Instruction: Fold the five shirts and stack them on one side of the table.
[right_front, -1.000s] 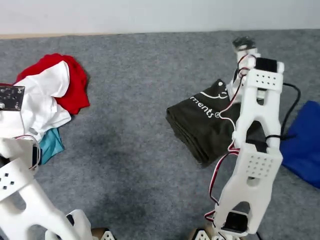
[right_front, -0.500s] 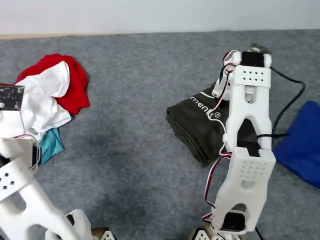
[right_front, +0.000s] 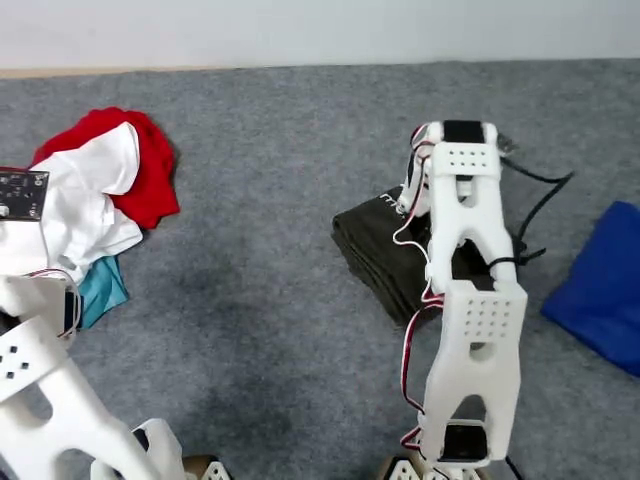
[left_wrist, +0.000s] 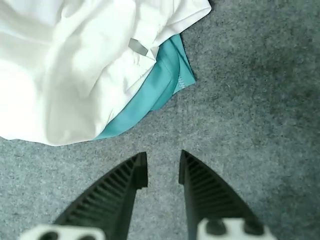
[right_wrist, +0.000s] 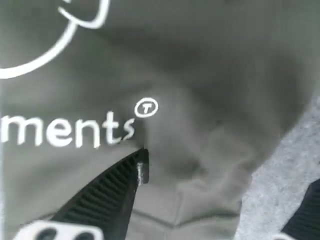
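- The dark shirt (right_front: 372, 255) lay folded in a thick square pile on the grey table (right_front: 260, 200), a bit right of the middle. It had white letters on top.
- The blue shirt (right_front: 600, 290) lay loose at the right edge, and part of it was cut off there.
- Far on the left, the red shirt (right_front: 150, 170), the white shirt (right_front: 85, 200) and the teal shirt (right_front: 100, 285) lay crumpled in one heap. The white one was on top, and only a corner of the teal one stuck out.
- The right arm (right_front: 465, 300) hid much of the dark shirt from above.
- The right gripper (right_wrist: 222, 195) was spread wide just over the dark shirt, holding nothing. One finger was mostly cut off.
- The left gripper (left_wrist: 162, 170) had just a narrow gap and held nothing. It hung over bare table near the teal shirt.
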